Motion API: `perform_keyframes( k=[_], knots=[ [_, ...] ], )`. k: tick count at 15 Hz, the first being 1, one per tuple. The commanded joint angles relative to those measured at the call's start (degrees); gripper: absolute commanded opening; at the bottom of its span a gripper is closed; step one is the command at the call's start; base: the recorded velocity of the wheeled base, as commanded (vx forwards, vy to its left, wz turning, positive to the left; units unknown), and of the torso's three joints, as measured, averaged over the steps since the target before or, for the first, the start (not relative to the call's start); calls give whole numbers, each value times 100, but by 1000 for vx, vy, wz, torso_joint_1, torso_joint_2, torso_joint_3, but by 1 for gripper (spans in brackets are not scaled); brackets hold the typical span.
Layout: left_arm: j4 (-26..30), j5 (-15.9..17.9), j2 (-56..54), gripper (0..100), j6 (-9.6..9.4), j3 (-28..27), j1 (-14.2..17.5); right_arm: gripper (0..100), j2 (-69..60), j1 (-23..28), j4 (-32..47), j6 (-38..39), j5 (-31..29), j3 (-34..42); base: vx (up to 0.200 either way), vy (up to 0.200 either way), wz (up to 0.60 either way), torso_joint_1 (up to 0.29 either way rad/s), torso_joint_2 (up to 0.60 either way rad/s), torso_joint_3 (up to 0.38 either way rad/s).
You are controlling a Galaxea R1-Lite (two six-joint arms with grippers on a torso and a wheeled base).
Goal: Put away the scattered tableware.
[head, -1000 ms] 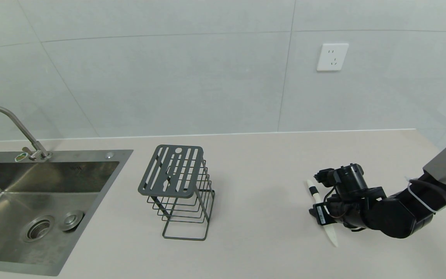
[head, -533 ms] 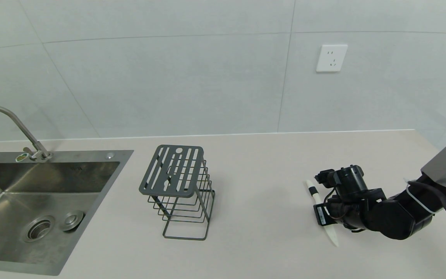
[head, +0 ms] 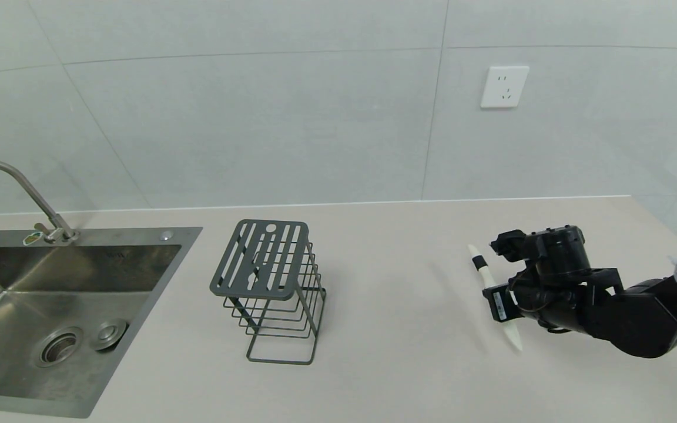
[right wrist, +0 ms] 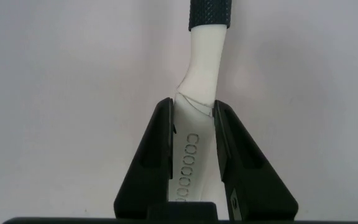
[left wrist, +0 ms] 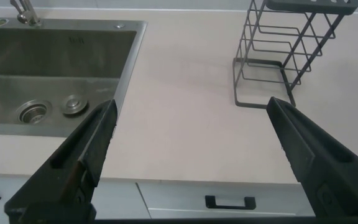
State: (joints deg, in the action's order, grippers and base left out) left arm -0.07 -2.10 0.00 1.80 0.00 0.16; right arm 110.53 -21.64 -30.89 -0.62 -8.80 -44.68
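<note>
**mik_r:** where's the thing it's meant to put away?

**dov77:** lower right of the head view. The white utensil (head: 482, 271) with a black band near its upper end is pinched in the right gripper (head: 500, 301). The right wrist view shows the two black fingers (right wrist: 161, 134) clamped narrow on the white part (right wrist: 204, 68), just below that band. It sits tilted, pointed end toward the bottom of the frame. There's a faint shadow on the counter (head: 385, 329) to its left, so it looks clear of the surface.

**mik_r:** and the holder?

**dov77:** the dark wire rack (head: 268, 282) with a slotted top is in the middle of the frame, well apart from the utensil. The steel sink (head: 80, 282) and faucet (head: 21, 188) are at the left edge, and there's a white socket (head: 504, 86) on the wall at upper right.

**mik_r:** other arm?

**dov77:** the left gripper (left wrist: 191, 106) is spread wide with nothing in it. It hangs over the counter's front edge, with the sink (left wrist: 55, 62) at the upper left of its view, the rack (left wrist: 291, 50) at upper right and a drawer handle (left wrist: 229, 202) at the bottom.
</note>
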Motion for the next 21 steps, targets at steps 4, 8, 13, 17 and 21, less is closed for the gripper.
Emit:
perform_keyframes(
  k=[4,8,13,17,21],
  knots=[
    [-10,-1,0,100,4,0,2,0,-1209,2,-470,-782,924,609,0,0,0,0,0,0],
    [-10,-10,0,100,22,0,2,0,-1728,2,-848,-1740,1996,1075,0,0,0,0,0,0],
    [-10,-1,0,100,13,0,2,0,-2431,2,-857,-2548,3016,1409,0,0,0,0,0,0],
    [-10,25,0,100,4,0,2,0,-2879,-7,-857,-3084,3596,1664,0,0,0,0,0,0],
    [-292,342,0,100,-136,0,2,0,-3002,-438,-857,-3269,3745,1488,0,0,0,0,0,0]
  ],
)
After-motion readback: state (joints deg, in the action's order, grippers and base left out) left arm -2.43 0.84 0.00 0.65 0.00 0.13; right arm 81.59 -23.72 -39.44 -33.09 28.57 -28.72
